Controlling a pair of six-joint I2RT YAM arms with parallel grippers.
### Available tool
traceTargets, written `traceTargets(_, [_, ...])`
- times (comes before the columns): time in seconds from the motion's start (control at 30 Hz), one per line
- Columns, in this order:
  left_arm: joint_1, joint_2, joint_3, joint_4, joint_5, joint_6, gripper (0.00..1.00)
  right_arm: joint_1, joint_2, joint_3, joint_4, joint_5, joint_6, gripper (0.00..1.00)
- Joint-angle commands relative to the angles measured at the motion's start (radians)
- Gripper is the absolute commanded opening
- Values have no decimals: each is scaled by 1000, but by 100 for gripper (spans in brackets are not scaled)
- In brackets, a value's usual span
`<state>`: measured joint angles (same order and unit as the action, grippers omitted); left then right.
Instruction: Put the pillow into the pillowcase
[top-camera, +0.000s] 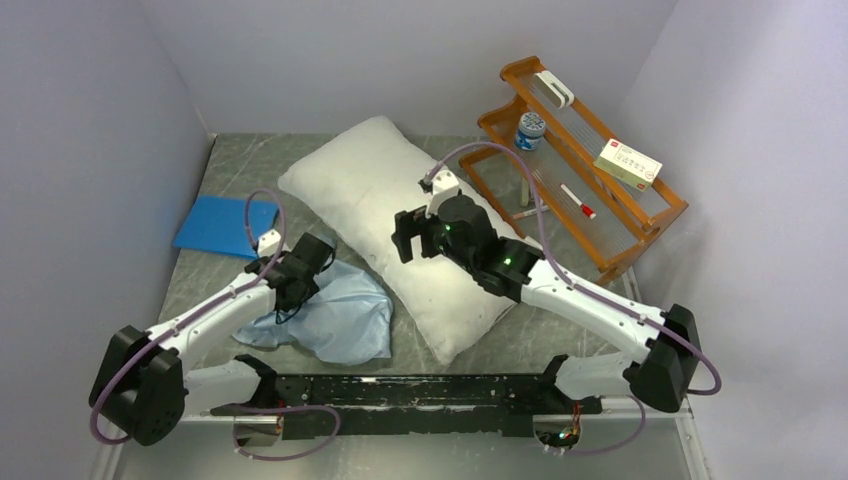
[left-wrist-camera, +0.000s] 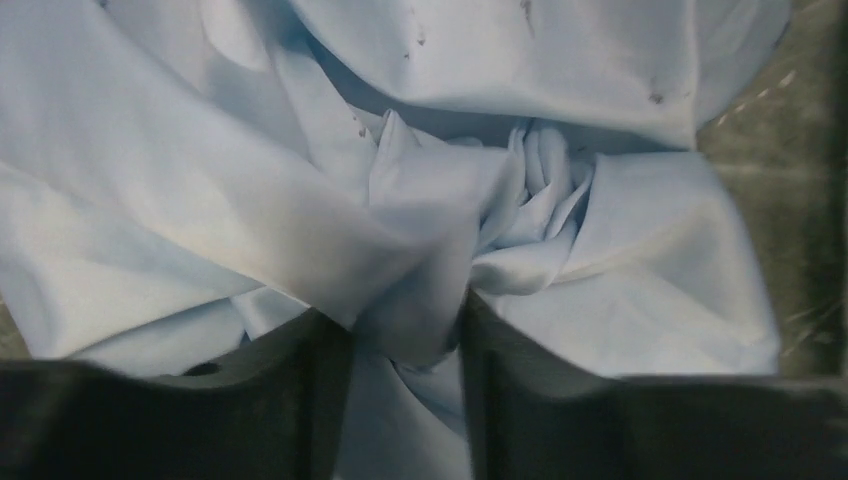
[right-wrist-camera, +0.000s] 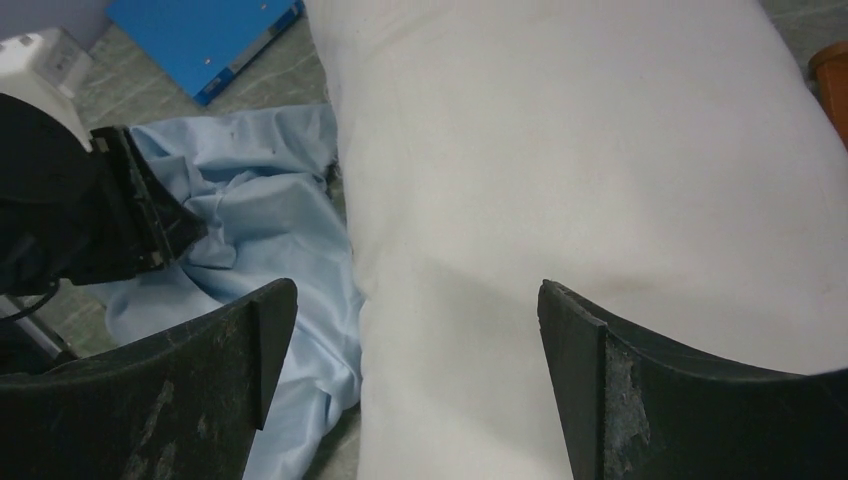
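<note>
Left claw (left-wrist-camera: 400, 330) grips a bunched fold of the pillowcase (left-wrist-camera: 200, 220), near left on the desk (top-camera: 225, 165) — right claw (right-wrist-camera: 415, 300) hangs spread wide above the pillow (right-wrist-camera: 560, 150), lying diagonally just right of the cloth.

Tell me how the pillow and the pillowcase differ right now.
The pillow is white; the pillowcase is pale blue. The pillow is plump and stretched out diagonally; the pillowcase lies thin and crumpled in a heap. The pillow covers clearly more area than the bunched pillowcase. Both are soft cloth, lying side by side.
</note>
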<state>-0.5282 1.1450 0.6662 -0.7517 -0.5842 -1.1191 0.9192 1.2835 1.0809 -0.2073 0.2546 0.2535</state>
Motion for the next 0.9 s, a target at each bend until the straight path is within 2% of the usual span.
traceTargets(0.0, [8, 9, -22, 60, 37, -51, 31, -2, -51, -28, 58, 3, 2, 95])
traceTargets(0.03, [9, 3, -15, 56, 33, -49, 21, -3, -55, -31, 61, 5, 4, 95])
traceTargets(0.07, [10, -7, 8, 39, 27, -45, 7, -2, -59, -35, 64, 7, 8, 95])
traceTargets(0.1, [11, -22, 45, 14, 13, -38, 5, -2, -64, -38, 66, 6, 9, 95])
traceTargets(0.23, [11, -122, 239, 6, -20, 107, 5, -2, -97, -82, 124, -58, 16, 95])
traceTargets(0.4, [10, -210, 450, 113, 103, 335, 5, -2, -118, -136, 252, -188, 65, 95])
traceTargets(0.57, [11, -217, 633, 94, 223, 413, 5, 0, -91, -164, 371, -296, 89, 94])
traceTargets(0.73, [11, -209, 790, 79, 401, 465, 5, 1, -7, -162, 492, -402, 73, 84])
traceTargets(0.87, [10, -216, 869, 87, 486, 471, 5, 7, 80, -148, 603, -436, 68, 83])
